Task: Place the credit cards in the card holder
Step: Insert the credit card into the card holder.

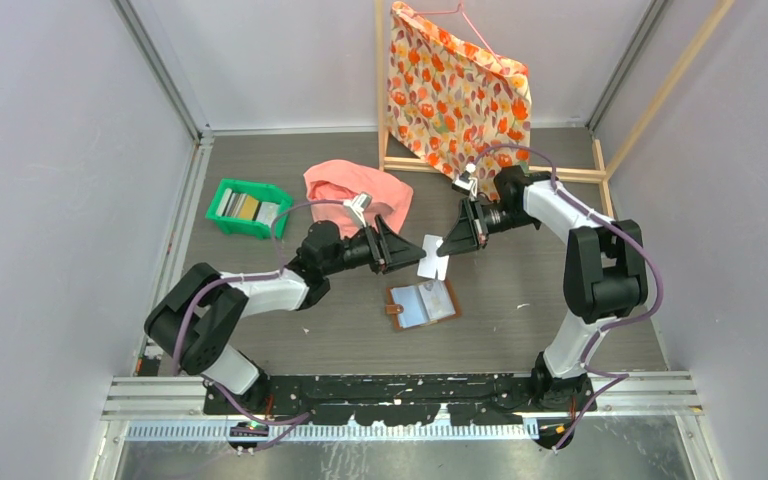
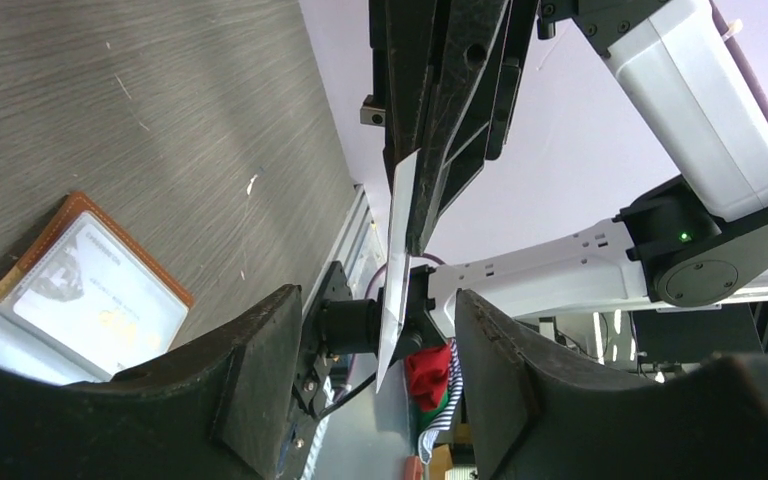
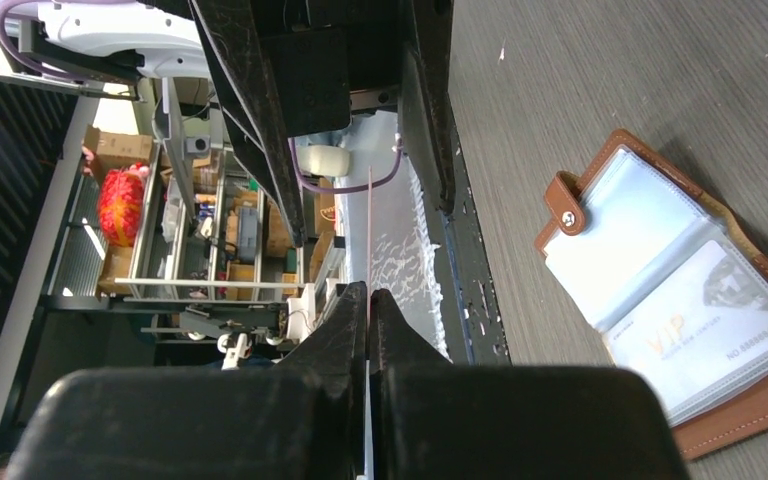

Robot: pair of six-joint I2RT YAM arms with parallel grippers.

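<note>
The right fingers (image 3: 345,335) are pressed together on one end of a white card (image 1: 433,257), which sticks out roughly level in the air between the two arms. The left fingers (image 2: 260,360) stand apart on either side of the card's free end, and the left wrist view shows a gap on both sides, so only the right arm carries it. The wallet (image 1: 423,304) lies open and flat just below the card and a little nearer the arm bases, its clear pockets facing up and its snap tab on the left. The card's free end already points roughly at the left gripper. The left fingers likely close on the card next, and the right fingers then let it go. More cards sit in the green tray (image 1: 235,228) at far left.
</note>
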